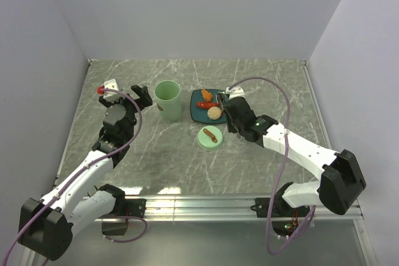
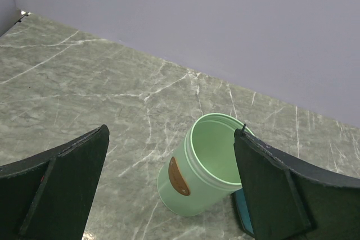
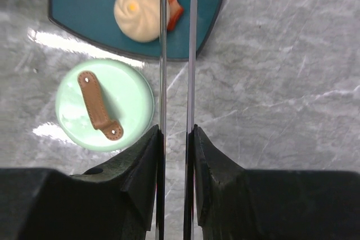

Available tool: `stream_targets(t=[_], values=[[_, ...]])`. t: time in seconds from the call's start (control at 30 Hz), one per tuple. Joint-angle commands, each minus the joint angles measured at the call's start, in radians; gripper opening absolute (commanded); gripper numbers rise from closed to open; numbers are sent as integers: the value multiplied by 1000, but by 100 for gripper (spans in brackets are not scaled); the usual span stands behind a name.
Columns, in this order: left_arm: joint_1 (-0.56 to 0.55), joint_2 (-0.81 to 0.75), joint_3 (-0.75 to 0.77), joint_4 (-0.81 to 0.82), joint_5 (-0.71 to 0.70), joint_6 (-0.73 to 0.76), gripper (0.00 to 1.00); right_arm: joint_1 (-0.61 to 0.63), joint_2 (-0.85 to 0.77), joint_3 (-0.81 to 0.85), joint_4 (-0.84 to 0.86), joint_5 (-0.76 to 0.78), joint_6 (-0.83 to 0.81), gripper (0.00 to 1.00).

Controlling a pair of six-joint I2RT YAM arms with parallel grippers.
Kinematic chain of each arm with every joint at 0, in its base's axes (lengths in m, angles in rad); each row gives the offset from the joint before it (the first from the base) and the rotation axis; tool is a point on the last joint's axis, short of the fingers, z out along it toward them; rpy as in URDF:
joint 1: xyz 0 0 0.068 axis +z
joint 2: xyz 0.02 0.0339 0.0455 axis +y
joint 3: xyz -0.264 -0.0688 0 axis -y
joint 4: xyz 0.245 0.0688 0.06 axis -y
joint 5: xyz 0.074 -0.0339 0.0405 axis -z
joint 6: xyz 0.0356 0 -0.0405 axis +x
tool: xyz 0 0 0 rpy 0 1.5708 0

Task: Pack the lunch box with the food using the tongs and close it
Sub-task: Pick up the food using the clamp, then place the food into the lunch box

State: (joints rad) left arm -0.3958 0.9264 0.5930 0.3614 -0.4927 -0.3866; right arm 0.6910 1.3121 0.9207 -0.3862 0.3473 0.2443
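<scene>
Marble-patterned table (image 1: 262,166) seen from above, left to right. The left hand (image 1: 128,96) hovers with its fingers (image 2: 62,186) spread as wide as they go and nothing between them, just left of the lunch box (image 1: 168,99). This pale green cup stands upright and uncovered on the table; the left wrist view shows a brown tag on its wall and no food visible inside. Right of the cup lies a dark teal plate (image 1: 201,115) carrying the food (image 1: 207,95): orange and red pieces and a beige ball. The round green lid (image 1: 211,137), with its brown strip handle, lies flat on the table just in front of the plate. The right hand (image 1: 229,111) is pinched on the tongs (image 3: 176,54); their two thin arms run nearly parallel over the plate's near right edge, beside the beige ball.
</scene>
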Motion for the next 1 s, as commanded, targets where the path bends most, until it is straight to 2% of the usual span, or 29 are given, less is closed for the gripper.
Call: stream_targets(t=[0.0, 0.37, 0.97], values=[[5, -4, 8, 42, 6, 3, 99, 1, -53, 81, 6, 42, -23, 23], [5, -9, 5, 45, 9, 6, 100, 56, -45, 214, 6, 33, -91, 23], [5, -1, 5, 50, 9, 8, 99, 206, 127, 446, 32, -87, -232, 23]])
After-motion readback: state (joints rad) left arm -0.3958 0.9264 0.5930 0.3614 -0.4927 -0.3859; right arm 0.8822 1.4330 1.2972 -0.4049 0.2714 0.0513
